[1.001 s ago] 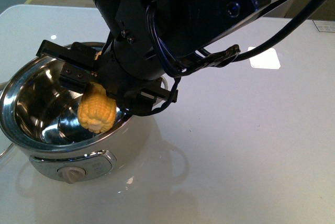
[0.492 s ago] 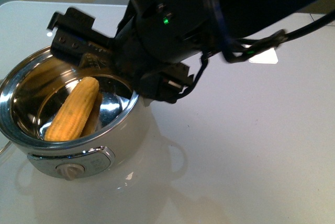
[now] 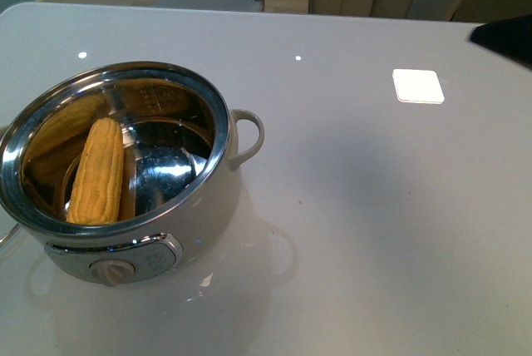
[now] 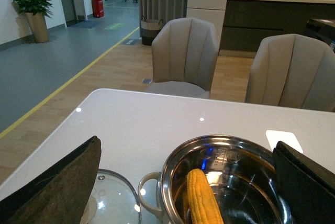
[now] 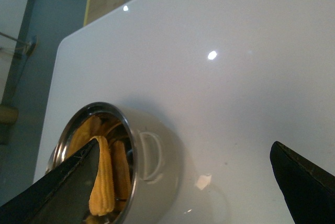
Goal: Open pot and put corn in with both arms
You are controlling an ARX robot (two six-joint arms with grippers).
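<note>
I see the pot [image 3: 125, 198], a round cream-white cooker with a shiny steel inside, standing uncovered on a glossy white table [image 3: 357, 231]. I take the pot as my landmark. The corn [image 3: 96, 171], a yellow husked cob, lies inside the pot, leaning along the steel wall on the side away from the loop handle [image 3: 248, 135], its narrower end pointing toward the pot's far rim. A beige dial [image 3: 112, 272] sits low on the pot's front wall, facing me.

In my left wrist view, the glass lid [image 4: 107, 203] with its knob lies flat on the table just beside the pot, on the side where a loop handle shows. The corn [image 4: 203, 199] is also visible there, resting in the pot's bowl. The left gripper [image 4: 186, 182] is held up short of the pot with its two dark fingers [image 4: 57, 187] spread wide apart and nothing between them.

In my right wrist view, the right gripper [image 5: 183, 182] is also spread wide and empty, looking down at the pot [image 5: 125, 166] from above, on its handle side, well clear of it. The corn [image 5: 102, 182] shows inside.

Beyond the table, past the pot, stand two grey chairs [image 4: 186, 56]. A small white square [image 3: 418, 86] lies on the table well apart from the pot, on the handle side.
</note>
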